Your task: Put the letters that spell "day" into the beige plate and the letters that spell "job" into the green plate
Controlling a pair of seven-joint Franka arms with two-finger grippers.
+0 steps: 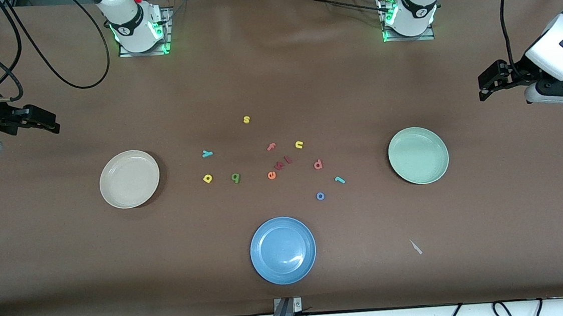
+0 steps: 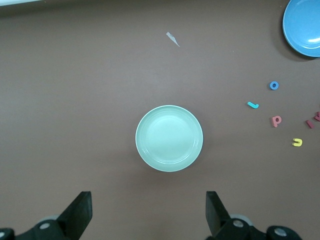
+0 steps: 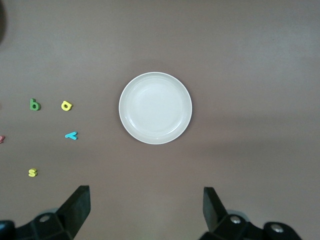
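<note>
Left gripper (image 1: 483,87) hangs spread and empty over the worktop's edge at the left arm's end; right gripper (image 1: 52,123) likewise spread and empty over the edge at the right arm's end. Green plate (image 1: 418,155) lies bare toward the left arm's end, beige plate (image 1: 129,179) bare toward the right arm's. All letters rest mid-worktop between the plates: "y" (image 1: 207,154), "a" (image 1: 208,178), "b" (image 1: 236,178) nearer the beige plate; "d" (image 1: 318,164), "j" (image 1: 339,179), "o" (image 1: 320,195) nearer the green plate.
</note>
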